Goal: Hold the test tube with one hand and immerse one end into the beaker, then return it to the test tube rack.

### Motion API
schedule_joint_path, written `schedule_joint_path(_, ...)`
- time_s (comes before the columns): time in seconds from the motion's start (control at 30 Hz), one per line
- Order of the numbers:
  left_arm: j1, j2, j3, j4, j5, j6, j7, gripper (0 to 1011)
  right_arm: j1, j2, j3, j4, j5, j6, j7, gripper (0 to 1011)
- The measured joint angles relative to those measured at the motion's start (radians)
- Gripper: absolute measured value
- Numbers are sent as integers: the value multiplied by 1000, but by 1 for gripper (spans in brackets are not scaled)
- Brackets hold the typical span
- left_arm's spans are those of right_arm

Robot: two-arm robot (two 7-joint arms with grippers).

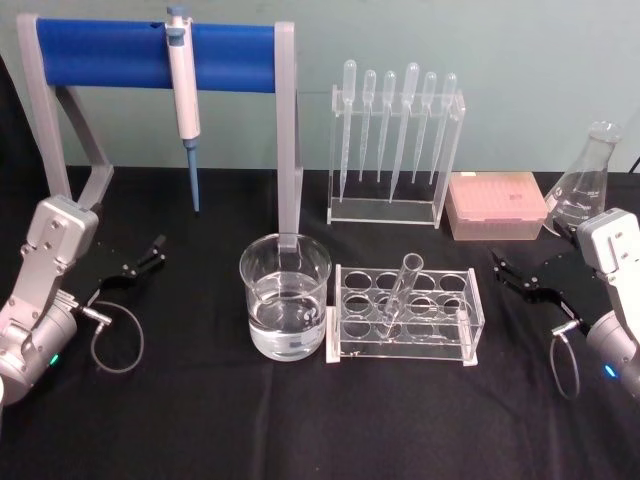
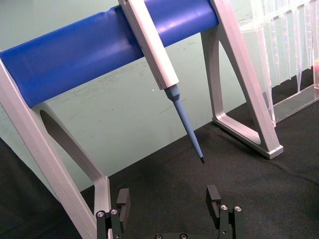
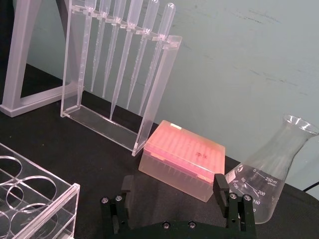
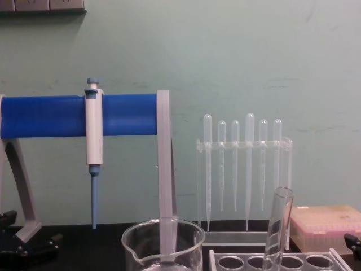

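Where the test tube [image 1: 398, 298] stands: in the test tube rack [image 1: 450, 345] at mid-table, in a hole left of the rack's middle, mouth up, its rim leaning to the right; nothing grips it.
Test tube rack: clear plastic with two rows of round holes, just right of the beaker [image 1: 255, 300]; whether the two touch cannot be told.
Beaker: upright, near the middle of the table, clear liquid in its lower part.
Left gripper [image 1: 152, 255]: low over the black table cover [image 1: 300, 430] at the left side, well apart from the beaker; jaws spread wide, holding nothing.
Right gripper [image 1: 503, 270]: low at the right side, near the rack's right end but apart from it; jaws spread wide, holding nothing.
Pipettor [image 1: 183, 90]: hung tip-down on the blue bar of the grey stand [image 1: 290, 150], far left.
Plastic pipettes [image 1: 395, 120]: six, bulbs up, in a clear holder at the far side, behind the test tube rack.
Pink tip box [image 1: 497, 205]: far right, just right of the pipette holder.
Conical flask [image 1: 585, 185]: far right corner, upright, beside the tip box.
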Motion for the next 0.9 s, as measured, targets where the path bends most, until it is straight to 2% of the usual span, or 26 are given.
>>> schedule_joint_path(0.9, 0, 0, 0, 0, 0, 0, 0, 1000, 0, 0, 0, 0, 0, 0, 0, 1002)
